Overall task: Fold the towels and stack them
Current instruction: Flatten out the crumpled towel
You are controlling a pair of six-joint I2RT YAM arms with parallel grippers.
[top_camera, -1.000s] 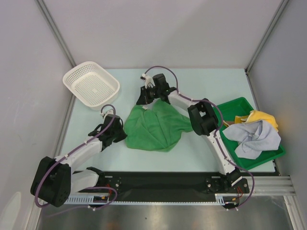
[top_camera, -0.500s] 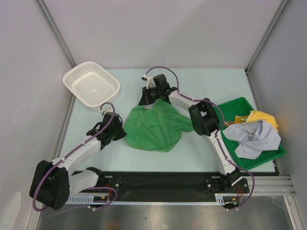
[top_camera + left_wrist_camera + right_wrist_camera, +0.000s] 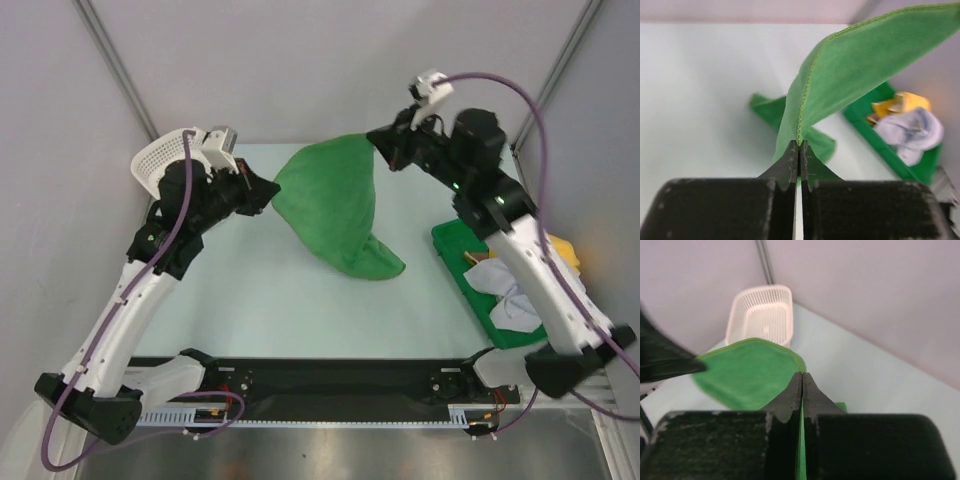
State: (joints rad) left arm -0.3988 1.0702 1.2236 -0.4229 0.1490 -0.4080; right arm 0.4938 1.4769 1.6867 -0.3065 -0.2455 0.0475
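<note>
- Overhead, far L: white mesh basket sits at the back-left corner of the table, partly hidden behind the L arm.
- L gripper is raised above the table, just R of the basket. Its fingers are pinched tight on one top corner of the green towel. L wrist cam shows the stitched hem clamped betw. the two black pads.
- Centre: the green towel hangs betw. both grippers, top edge slack and curved. The cloth narrows downward, and its lower end lies bunched on the table, toward the R side.
- R gripper is held high near the back wall, jaws closed on the towel's other top corner. R wrist cam shows the green edge running into the seam betw. the pressed-together fingers, with the basket beyond.
- R of the towel: green tray sits at the table's R edge, partly covered by the R arm.
- In the tray: a crumpled grey-blue towel and a yellow towel at far R, both unfolded. L wrist cam shows them heaped together, yellow behind grey-blue.
</note>
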